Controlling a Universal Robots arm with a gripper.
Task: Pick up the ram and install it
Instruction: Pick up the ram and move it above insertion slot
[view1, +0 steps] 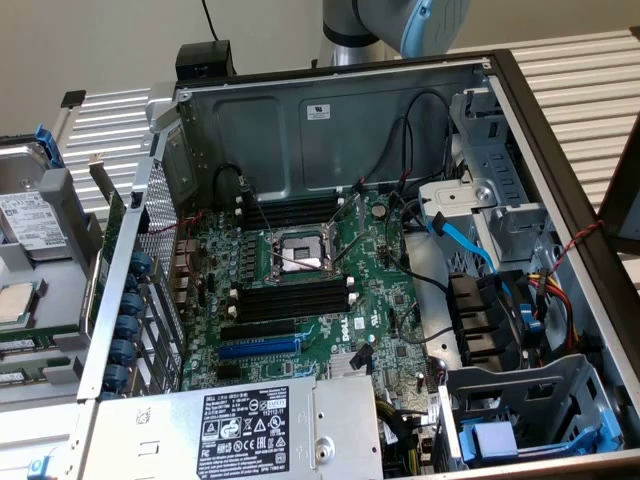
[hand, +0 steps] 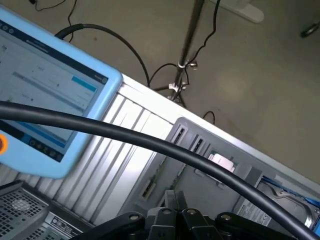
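Two thin green boards, the ram (view1: 22, 346), stand on edge in a grey fixture (view1: 70, 290) at the exterior view's left edge, outside the computer case. The open case holds the motherboard (view1: 300, 290) with empty long black slots (view1: 290, 300) and a blue slot (view1: 258, 348). Part of my arm (view1: 400, 25) shows above the case's back wall. In the wrist view my gripper (hand: 174, 196) hangs well above the grey fixture (hand: 200, 150), its two fingers pressed together with nothing between them.
A hard drive (view1: 30, 220) and a processor (view1: 15, 300) also sit on the left fixture. The power supply (view1: 250, 430) sits at the case's near side, with cables and drive cages (view1: 500, 300) on the exterior view's right. A blue-framed tablet (hand: 50, 95) and a black cable (hand: 150, 142) show in the wrist view.
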